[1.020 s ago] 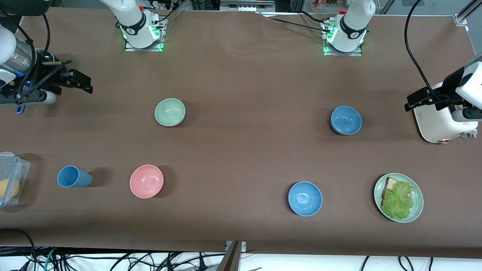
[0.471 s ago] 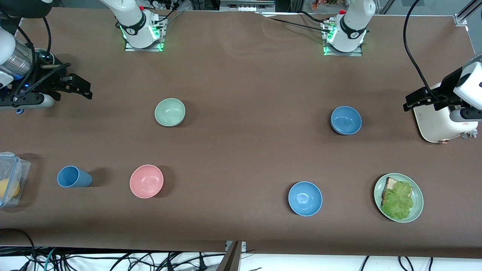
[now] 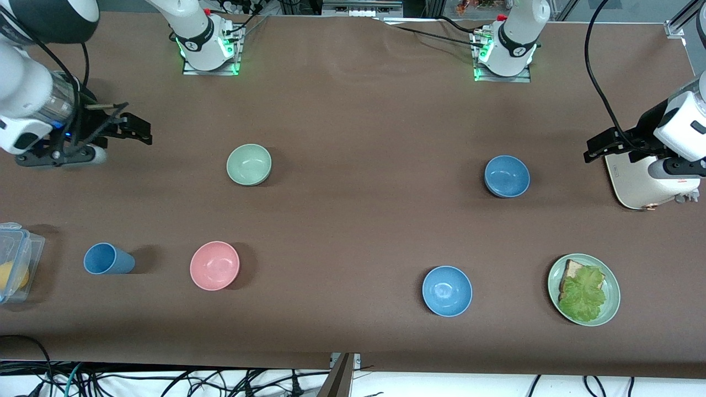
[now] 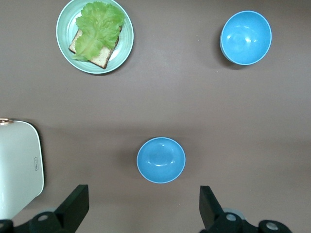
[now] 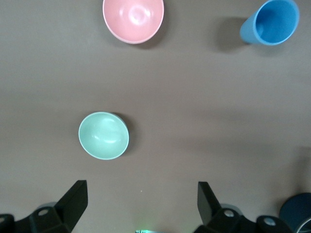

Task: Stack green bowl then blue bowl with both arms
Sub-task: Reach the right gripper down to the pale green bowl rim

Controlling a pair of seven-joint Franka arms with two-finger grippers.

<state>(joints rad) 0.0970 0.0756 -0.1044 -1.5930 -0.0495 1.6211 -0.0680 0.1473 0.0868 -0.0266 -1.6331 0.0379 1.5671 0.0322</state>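
The pale green bowl (image 3: 249, 164) stands upright and empty on the brown table, toward the right arm's end; it also shows in the right wrist view (image 5: 103, 135). One blue bowl (image 3: 507, 176) stands toward the left arm's end, and a second blue bowl (image 3: 447, 290) is nearer the camera. Both show in the left wrist view, the first (image 4: 161, 159) and the second (image 4: 245, 37). My right gripper (image 3: 138, 129) (image 5: 141, 199) is open and empty over bare table beside the green bowl. My left gripper (image 3: 598, 148) (image 4: 143, 204) is open and empty over the table between the first blue bowl and a white appliance.
A pink bowl (image 3: 214, 265) and a blue cup (image 3: 107, 259) stand nearer the camera than the green bowl. A clear lidded container (image 3: 14, 262) sits at the table's end. A green plate with bread and lettuce (image 3: 583, 289) and a white appliance (image 3: 642, 182) are at the left arm's end.
My right gripper has moved a little toward the green bowl. My left gripper has shifted slightly toward the blue bowl. The bowls have not moved.
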